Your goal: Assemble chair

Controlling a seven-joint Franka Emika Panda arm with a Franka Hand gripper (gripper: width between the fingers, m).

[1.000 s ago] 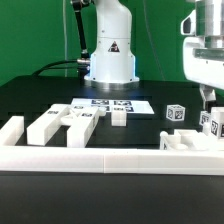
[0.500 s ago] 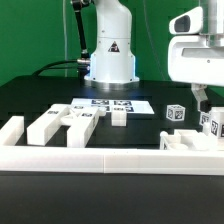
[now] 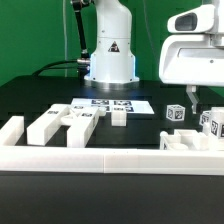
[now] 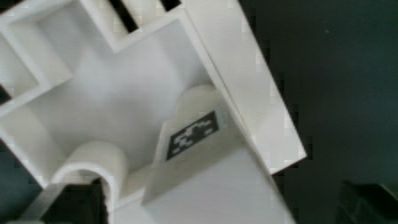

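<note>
**Gripper held clear, jaws wide**

In the exterior view, the gripper [image 3: 191, 98] has turned in place, jaws wide and empty. The chair [image 3: 184, 141] remains unassembled, with loose parts at 4 and 8 o'clock. A fresh pick appears pending.

I see matte-white chair parts [image 3: 60, 125] bearing small black-and-white square tags [image 3: 176, 113], on a black table [image 3: 30, 95]. The marker board [image 3: 112, 103] is white, printed in black. Behind it the arm base [image 3: 110, 55] is white and the backdrop [image 3: 30, 35] green.
</note>
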